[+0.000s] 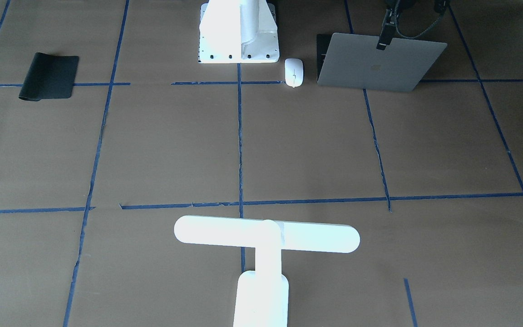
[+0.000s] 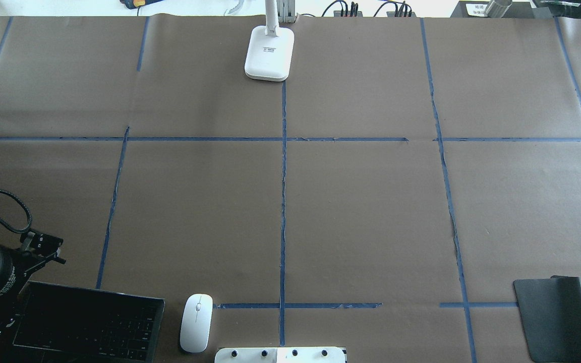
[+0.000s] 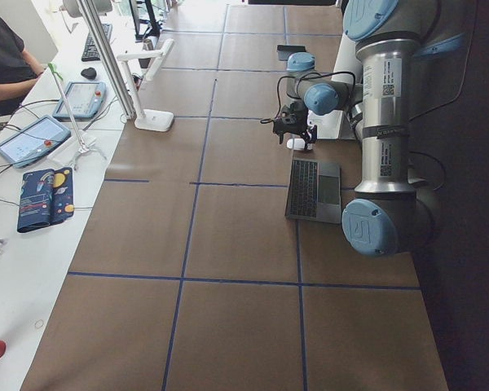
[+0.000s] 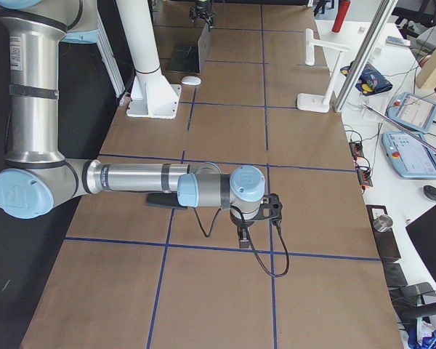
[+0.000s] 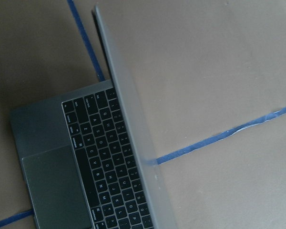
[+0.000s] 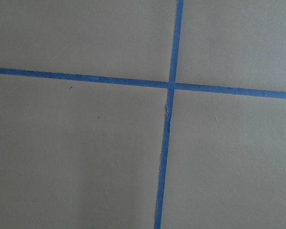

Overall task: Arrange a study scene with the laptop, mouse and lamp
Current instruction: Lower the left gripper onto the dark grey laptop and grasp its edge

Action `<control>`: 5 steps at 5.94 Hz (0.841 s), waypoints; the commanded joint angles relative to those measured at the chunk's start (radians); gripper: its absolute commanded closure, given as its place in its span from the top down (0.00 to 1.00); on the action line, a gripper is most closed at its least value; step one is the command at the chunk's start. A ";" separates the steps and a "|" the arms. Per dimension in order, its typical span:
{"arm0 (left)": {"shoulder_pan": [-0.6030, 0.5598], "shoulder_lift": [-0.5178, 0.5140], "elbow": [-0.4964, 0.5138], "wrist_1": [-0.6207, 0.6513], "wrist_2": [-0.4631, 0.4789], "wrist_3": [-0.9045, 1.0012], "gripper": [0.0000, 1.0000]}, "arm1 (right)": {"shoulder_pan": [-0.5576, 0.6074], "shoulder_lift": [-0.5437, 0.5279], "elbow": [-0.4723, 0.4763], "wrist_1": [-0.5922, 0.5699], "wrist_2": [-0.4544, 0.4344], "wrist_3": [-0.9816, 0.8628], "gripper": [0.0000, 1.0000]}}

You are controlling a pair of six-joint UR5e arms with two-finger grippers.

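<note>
The laptop (image 1: 370, 68) stands open at the near left of the table, its lid upright and its keyboard (image 5: 100, 157) facing me. My left gripper (image 1: 382, 44) is at the lid's top edge, one finger on the outer face, open. The white mouse (image 2: 196, 322) lies just right of the laptop (image 2: 83, 322), apart from it. The lamp (image 1: 266, 236) stands upright at the far middle edge, with its base (image 2: 269, 53) on the centre tape line. My right gripper (image 4: 243, 236) hangs over a tape crossing at the right. I cannot tell whether it is open or shut.
A black mat (image 2: 555, 317) lies at the near right. The white robot pedestal (image 1: 239, 32) is bolted down at the near middle, beside the mouse. Blue tape lines divide the brown paper. An operator and tablets are beyond the far edge (image 3: 33, 138).
</note>
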State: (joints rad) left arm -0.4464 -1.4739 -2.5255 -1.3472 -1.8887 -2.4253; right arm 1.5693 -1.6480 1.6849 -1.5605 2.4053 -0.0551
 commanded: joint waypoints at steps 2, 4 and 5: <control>0.079 0.010 0.017 0.000 0.049 -0.107 1.00 | 0.000 -0.001 -0.002 0.000 0.000 0.000 1.00; 0.107 0.011 0.027 0.022 0.094 -0.152 0.90 | 0.000 -0.001 -0.002 0.000 0.000 0.000 1.00; 0.106 0.012 0.027 0.022 0.095 -0.184 0.59 | 0.000 -0.001 -0.001 0.000 0.000 0.001 1.00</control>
State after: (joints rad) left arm -0.3421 -1.4630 -2.4997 -1.3290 -1.7974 -2.5808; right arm 1.5693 -1.6490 1.6834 -1.5601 2.4053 -0.0548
